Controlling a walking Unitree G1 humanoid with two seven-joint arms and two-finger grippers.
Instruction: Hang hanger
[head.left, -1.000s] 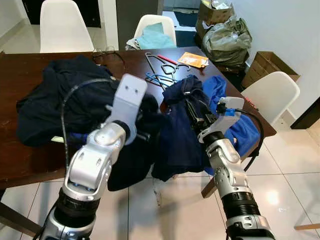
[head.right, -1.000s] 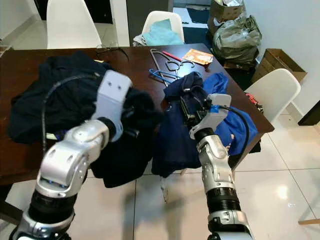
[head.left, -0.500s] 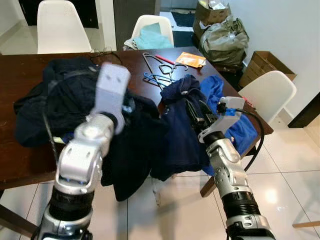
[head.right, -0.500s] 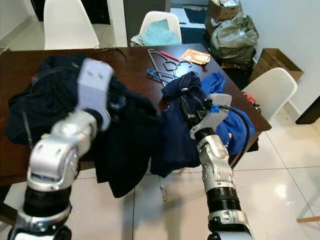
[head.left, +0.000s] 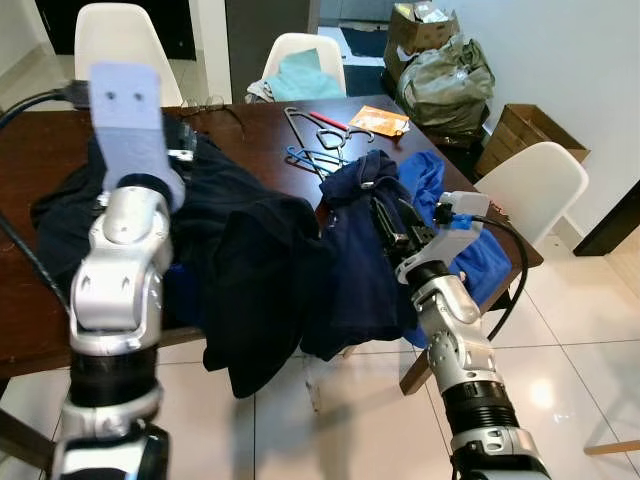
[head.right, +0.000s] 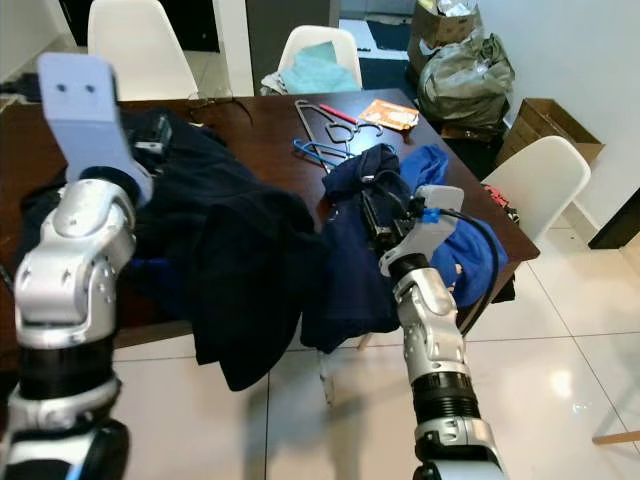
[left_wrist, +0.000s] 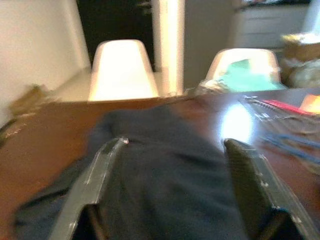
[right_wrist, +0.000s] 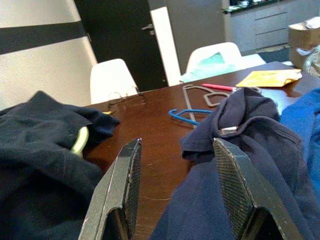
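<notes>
Right wrist view shows your right gripper (right_wrist: 175, 195) gaping empty like the left gripper (left_wrist: 172, 192), hangers (head.left: 318, 140) untouched on the table (head.left: 260, 130), so nothing's hung.

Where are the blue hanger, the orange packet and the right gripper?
blue hanger (right_wrist: 186, 114): right wrist view, its hook end.
orange packet (head.left: 379, 119): left eye view, its middle.
right gripper (right_wrist: 176, 187): right wrist view, between its open fingers.

Home dining room: table (head.left: 270, 125), chairs (head.left: 305, 55)

The dark wood counter (head.left: 262, 128) carries heaped navy clothes (head.left: 250, 250), a blue garment (head.left: 425, 185), loose hangers (head.left: 318, 140) and an orange packet (head.left: 380, 119).
</notes>
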